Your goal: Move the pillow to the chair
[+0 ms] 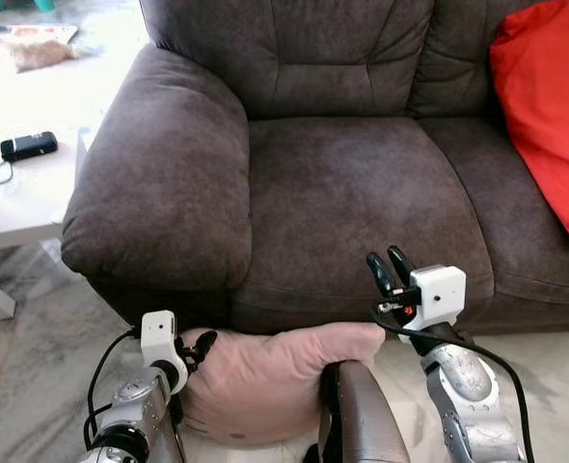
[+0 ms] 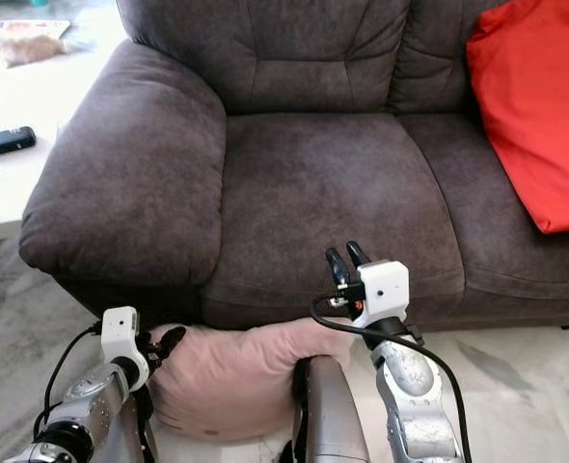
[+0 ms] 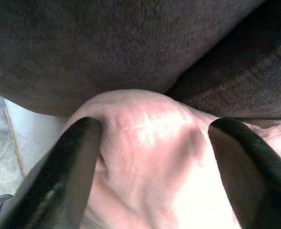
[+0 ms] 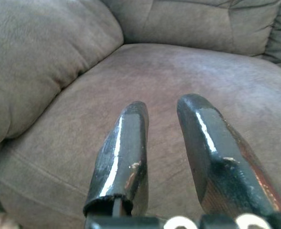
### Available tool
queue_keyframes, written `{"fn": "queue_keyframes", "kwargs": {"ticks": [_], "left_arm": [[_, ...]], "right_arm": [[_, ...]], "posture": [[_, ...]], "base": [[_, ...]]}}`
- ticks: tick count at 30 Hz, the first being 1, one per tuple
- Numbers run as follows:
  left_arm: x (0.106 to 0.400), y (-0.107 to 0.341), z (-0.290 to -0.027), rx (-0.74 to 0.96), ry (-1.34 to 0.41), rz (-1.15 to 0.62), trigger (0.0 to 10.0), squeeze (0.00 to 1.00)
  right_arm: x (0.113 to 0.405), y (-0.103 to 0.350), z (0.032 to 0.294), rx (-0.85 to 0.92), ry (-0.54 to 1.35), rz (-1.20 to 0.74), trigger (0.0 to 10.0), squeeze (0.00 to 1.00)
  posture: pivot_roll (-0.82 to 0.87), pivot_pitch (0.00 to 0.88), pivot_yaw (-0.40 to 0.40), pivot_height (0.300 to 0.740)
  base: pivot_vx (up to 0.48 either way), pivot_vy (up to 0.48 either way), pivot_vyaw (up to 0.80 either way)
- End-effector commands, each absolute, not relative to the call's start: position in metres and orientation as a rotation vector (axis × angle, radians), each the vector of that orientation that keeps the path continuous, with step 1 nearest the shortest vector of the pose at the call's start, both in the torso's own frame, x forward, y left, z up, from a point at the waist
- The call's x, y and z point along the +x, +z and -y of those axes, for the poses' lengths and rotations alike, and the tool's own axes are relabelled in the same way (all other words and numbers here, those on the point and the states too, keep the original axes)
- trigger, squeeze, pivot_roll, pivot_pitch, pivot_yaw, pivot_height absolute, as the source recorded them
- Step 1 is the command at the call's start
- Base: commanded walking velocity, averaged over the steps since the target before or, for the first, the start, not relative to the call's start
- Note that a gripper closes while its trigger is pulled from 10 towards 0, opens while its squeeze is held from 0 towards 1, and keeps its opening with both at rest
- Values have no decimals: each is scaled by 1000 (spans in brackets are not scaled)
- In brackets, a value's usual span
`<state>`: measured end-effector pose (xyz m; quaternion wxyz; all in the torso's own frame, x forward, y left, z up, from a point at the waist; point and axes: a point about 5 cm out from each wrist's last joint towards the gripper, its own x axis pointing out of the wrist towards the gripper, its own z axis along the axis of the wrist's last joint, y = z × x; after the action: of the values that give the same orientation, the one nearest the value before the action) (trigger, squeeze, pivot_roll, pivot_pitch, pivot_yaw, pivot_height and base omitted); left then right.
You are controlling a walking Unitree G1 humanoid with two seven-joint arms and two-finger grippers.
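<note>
Now the left gripper (image 1: 200,349), fingers spread, straddles the soft pink pillow (image 1: 265,381) near the brown suede chair (image 1: 342,183); right gripper (image 1: 389,268) released, empty. Next: clench, lift.

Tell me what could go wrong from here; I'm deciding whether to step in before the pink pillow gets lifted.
The left gripper straddles the pink pillow with fingers open, so a lift now might leave it behind. The right gripper, empty, points over the sofa seat, so the soft pillow may sag or slip one-sided. Lying against the sofa front, it could drag.
</note>
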<state>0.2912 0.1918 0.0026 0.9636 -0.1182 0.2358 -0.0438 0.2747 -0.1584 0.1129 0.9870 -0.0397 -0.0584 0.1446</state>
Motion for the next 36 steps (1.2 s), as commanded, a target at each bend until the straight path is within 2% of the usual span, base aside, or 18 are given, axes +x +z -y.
{"fn": "queue_keyframes", "kwargs": {"ticks": [1, 2, 10, 19, 20, 21, 22, 23, 36], "left_arm": [[290, -1, -192, -227, -45, -501, 10000, 1000], [290, -1, -193, -218, -31, -503, 10000, 0], [295, 3, -198, -208, 42, -492, 10000, 0], [296, -1, -191, -250, 78, -521, 10000, 0], [294, -3, -191, -263, 90, -528, 7882, 0], [294, -3, -191, -263, 90, -528, 7882, 0], [293, -4, -192, -265, 100, -531, 2275, 0], [293, -4, -191, -266, 99, -529, 0, 0], [294, -1, -195, -272, 120, -499, 0, 0]], "right_arm": [[270, 117, 163, -87, 291, 110, 10000, 0], [270, 118, 163, -88, 291, 110, 10000, 0], [269, 122, 164, -93, 301, 105, 10000, 0], [262, 130, 169, -114, 317, 98, 10000, 0], [261, 133, 170, -121, 319, 100, 10000, 0], [261, 133, 170, -121, 319, 100, 10000, 0], [261, 134, 171, -126, 320, 101, 10000, 0], [261, 135, 172, -127, 320, 101, 10000, 0], [268, 138, 170, -127, 333, 98, 10000, 0]], "posture": [[-88, 222, -126, 499], [-89, 224, -128, 499], [-97, 245, -149, 499], [-143, 269, -179, 499], [-156, 270, -186, 499], [-156, 270, -186, 499], [-160, 269, -189, 499], [-161, 268, -190, 499], [-144, 249, -199, 499]], "base": [[0, 0, 0], [0, 0, 0], [0, 0, 0], [0, 0, 0], [0, 0, 0], [0, 0, 0], [0, 0, 0], [0, 0, 0], [0, 0, 0]]}}
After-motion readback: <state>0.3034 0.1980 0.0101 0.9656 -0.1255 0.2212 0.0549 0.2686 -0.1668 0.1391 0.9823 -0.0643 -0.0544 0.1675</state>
